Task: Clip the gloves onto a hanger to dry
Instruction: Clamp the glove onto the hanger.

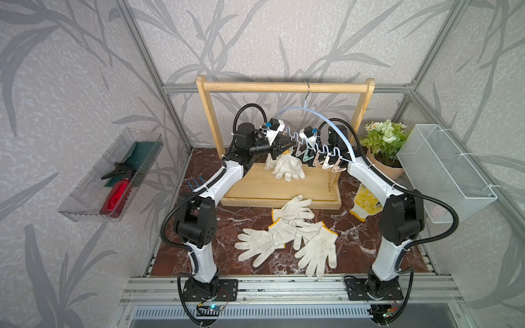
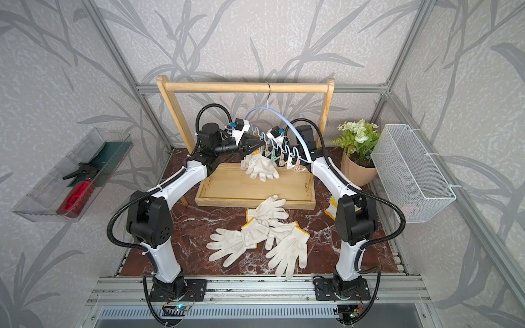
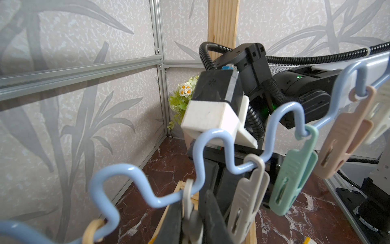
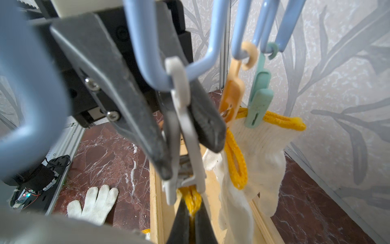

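Observation:
The light-blue hanger (image 1: pixel 326 119) hangs by its hook from the wooden rack. My left gripper (image 3: pixel 193 211) is shut on a white clip (image 4: pixel 179 84) of the hanger (image 3: pixel 126 169), and the clip's mouth gapes. Just under that mouth, my right gripper (image 4: pixel 191 202) is shut on the yellow-trimmed cuff (image 4: pixel 191 196) of an off-white glove, whose body hangs below. Two gloves (image 4: pixel 263 147) hang from the orange and teal clips, seen in both top views (image 1: pixel 287 167) (image 2: pixel 261 167). Several more gloves (image 1: pixel 261 244) lie on the table in front.
The wooden rack (image 1: pixel 284 86) stands at the back on its tray base. A yellow patterned glove (image 1: pixel 365 201) lies by the right arm. A potted plant (image 1: pixel 383 139) and a white wire basket (image 1: pixel 443 170) are at right, and a clear tray (image 1: pixel 85 204) with a red bottle at left.

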Motion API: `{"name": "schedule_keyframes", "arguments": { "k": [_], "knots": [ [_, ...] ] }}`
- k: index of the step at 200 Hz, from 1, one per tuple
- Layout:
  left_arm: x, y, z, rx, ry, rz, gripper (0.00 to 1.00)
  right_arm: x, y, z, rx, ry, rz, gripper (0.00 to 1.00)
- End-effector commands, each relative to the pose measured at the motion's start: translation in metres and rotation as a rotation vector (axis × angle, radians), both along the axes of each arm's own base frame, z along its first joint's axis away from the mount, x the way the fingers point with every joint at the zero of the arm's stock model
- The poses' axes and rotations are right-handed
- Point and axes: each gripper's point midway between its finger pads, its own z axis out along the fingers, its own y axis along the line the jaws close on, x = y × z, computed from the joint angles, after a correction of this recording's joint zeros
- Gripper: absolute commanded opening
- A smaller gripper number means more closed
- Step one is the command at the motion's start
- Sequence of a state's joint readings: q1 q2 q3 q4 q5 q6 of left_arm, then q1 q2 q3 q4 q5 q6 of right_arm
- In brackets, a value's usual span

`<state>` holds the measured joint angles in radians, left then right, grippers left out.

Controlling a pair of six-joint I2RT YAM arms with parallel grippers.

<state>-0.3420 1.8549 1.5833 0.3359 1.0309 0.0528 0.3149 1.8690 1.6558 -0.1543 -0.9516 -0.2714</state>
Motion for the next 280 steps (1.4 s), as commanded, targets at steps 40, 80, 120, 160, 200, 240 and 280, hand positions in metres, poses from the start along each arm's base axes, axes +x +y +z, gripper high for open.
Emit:
{"name": "schedule_keyframes", "arguments": {
  "k": [40,80,120,160,200,240,280],
  "knots": [
    [0.0,0.0,-0.016,0.03,0.02,-0.017,0.0,-0.006,-0.012,0.04,0.052,-0.078,-0.009,0.0],
    [0.001,0.0,-0.017,0.03,0.014,-0.01,0.0,-0.008,-0.011,0.042,0.062,-0.075,0.003,0.0],
    [0.001,0.0,-0.019,0.025,0.014,-0.007,0.03,-0.01,-0.009,0.046,0.085,-0.066,0.018,0.0],
    [0.0,0.001,-0.013,0.003,0.007,-0.005,0.34,-0.007,-0.009,0.041,0.077,-0.055,0.005,0.0],
    [-0.002,0.007,-0.003,-0.024,0.007,0.02,0.48,0.001,-0.012,0.033,0.057,-0.049,-0.041,0.15],
    [-0.005,0.019,0.003,-0.036,0.001,0.08,0.53,0.008,-0.02,0.012,0.026,-0.023,-0.124,0.47],
    [-0.005,0.036,-0.01,0.026,0.03,0.222,0.56,0.0,-0.043,-0.016,0.013,0.021,-0.275,0.56]
  ]
}}
